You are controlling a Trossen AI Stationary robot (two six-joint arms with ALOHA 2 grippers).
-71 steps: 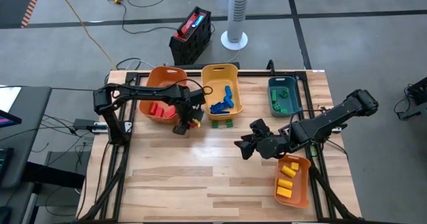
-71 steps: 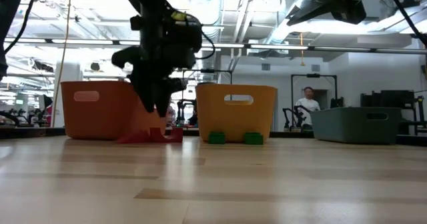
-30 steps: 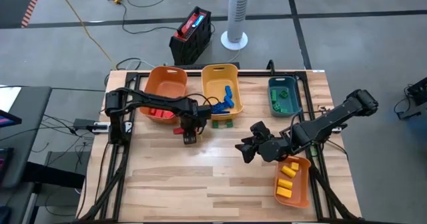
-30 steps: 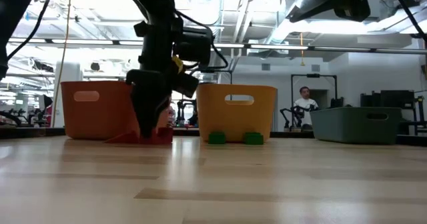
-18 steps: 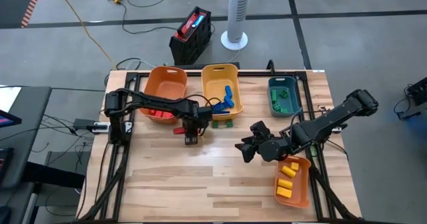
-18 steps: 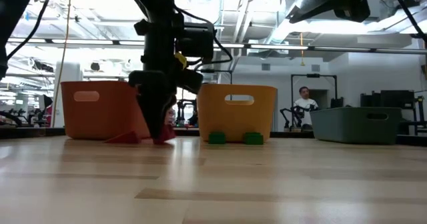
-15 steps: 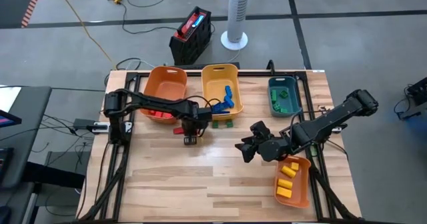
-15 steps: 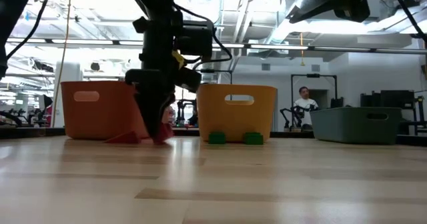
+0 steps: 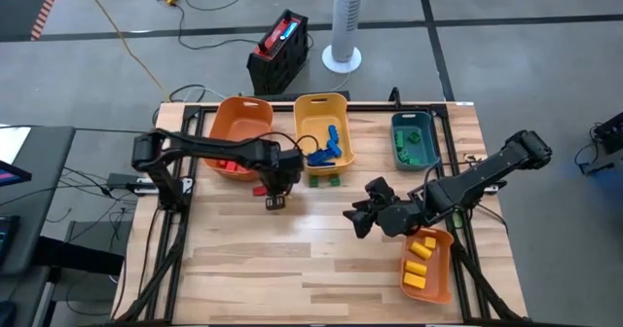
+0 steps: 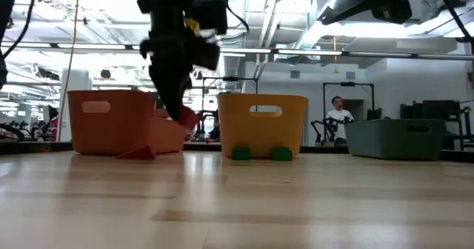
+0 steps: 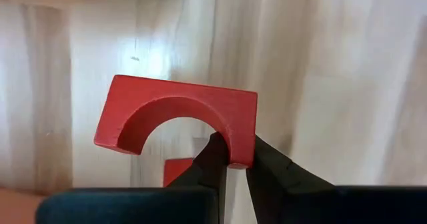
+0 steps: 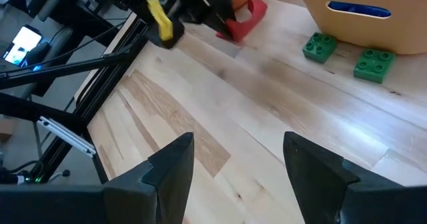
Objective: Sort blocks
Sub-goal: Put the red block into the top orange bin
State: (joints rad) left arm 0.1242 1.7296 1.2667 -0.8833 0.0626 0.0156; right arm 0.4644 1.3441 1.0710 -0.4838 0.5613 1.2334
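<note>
My left gripper [image 9: 275, 199] hangs over the table in front of the orange bin [image 9: 238, 132], shut on a red arch-shaped block [image 11: 177, 117]; the low view shows this arch block [image 10: 185, 118] above the tabletop. A second red block [image 10: 138, 153] lies flat on the table by the orange bin. Two green blocks [image 12: 319, 46] [image 12: 372, 63] lie on the table in front of the yellow bin [image 9: 321, 132], which holds blue blocks [image 9: 326, 150]. My right gripper [image 9: 362, 218] waits open over the table's right half, holding nothing. My left gripper pinches one leg of the red arch [image 11: 241, 144] between its two fingers, at their free ends. The fingers come from above, pointing down. The arch is lifted clear of the table and hangs tilted below the fingertips [image 10: 176, 110].
A teal bin [image 9: 414, 157] with green blocks stands at the far right. A small orange bin [image 9: 433, 278] with yellow blocks sits at the near right edge. The near half of the wooden table [image 9: 292, 269] is bare. A person stands in the room far behind [image 10: 341, 115].
My left gripper has shut on the red arch block where it lay on the table and risen with it. The arch is now lifted clear and tilted. The other red block has stayed on the table.
</note>
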